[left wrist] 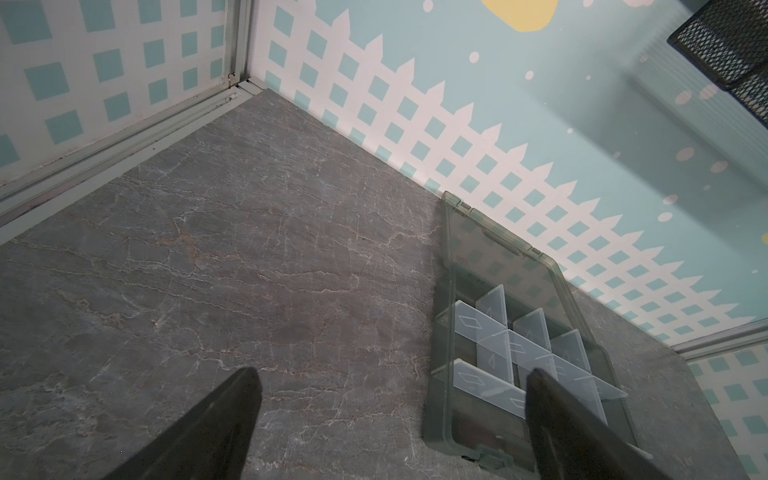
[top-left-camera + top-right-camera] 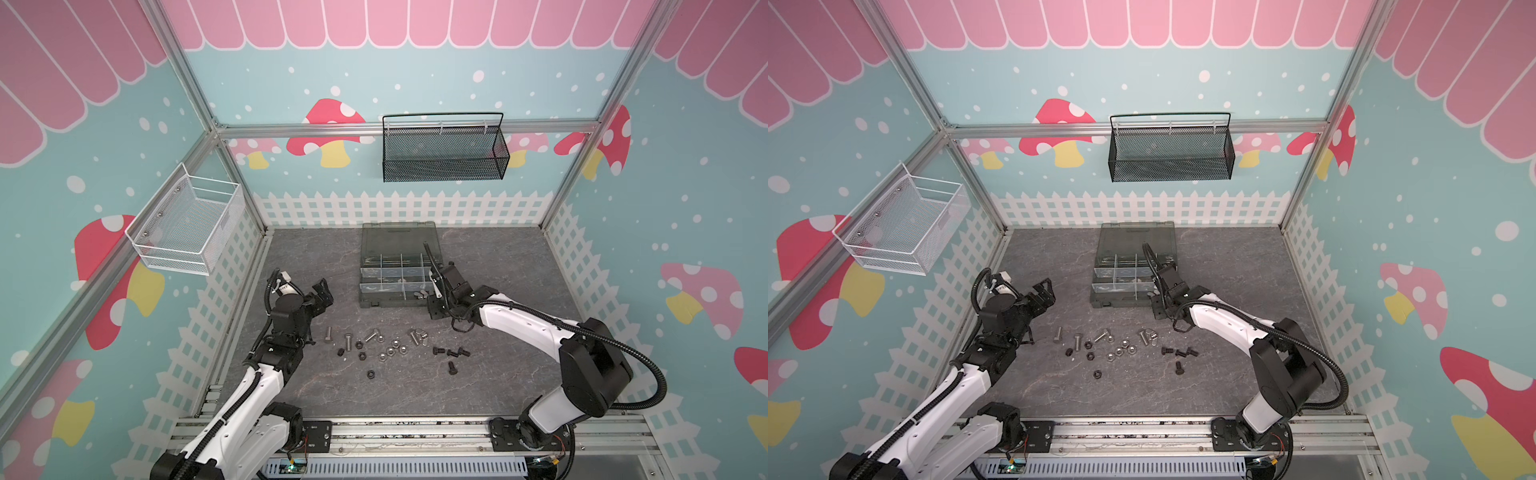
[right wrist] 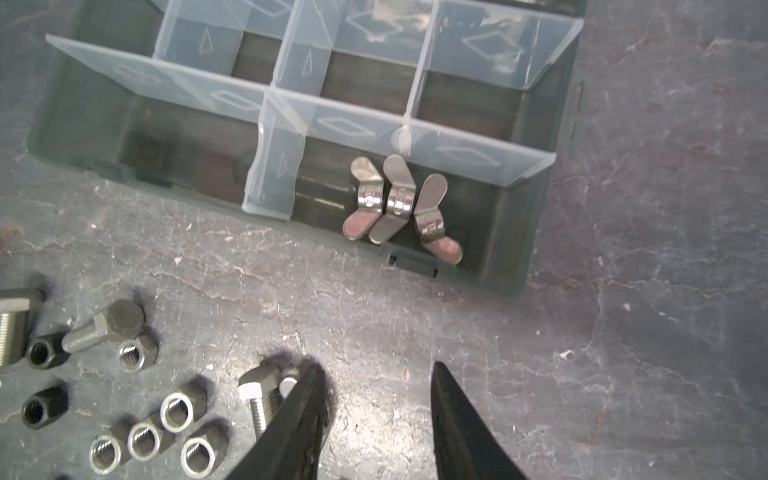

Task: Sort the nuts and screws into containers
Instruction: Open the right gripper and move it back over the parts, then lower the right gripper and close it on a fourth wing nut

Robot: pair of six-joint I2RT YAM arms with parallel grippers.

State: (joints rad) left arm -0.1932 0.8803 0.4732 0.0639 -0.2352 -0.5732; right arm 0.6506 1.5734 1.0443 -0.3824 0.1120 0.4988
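right gripper (image 3: 376, 370): jaws partly apart, nothing between them, hanging over bare table (image 3: 623, 311) just short of the organiser case (image 3: 505, 266).
left gripper (image 1: 392, 374): spread wide and empty, off to the side, with the case out ahead of it.
wing nuts (image 3: 399, 203): three of them, bunched up touching each other, in the corner compartment straight ahead of the right gripper's tips.
loose stuff: a silver screw (image 3: 257, 399) lies just beside one right finger, and a clump of silver hex nuts (image 3: 145, 440) sits further out on that same side.
step, my guess: picking the next piece off the table.
how I'd do it: go for that nearest screw, line the jaws across the shank rather than the head, and come down straight.
watch out: the nuts are packed tight, so a sloppy approach probably knocks them around.
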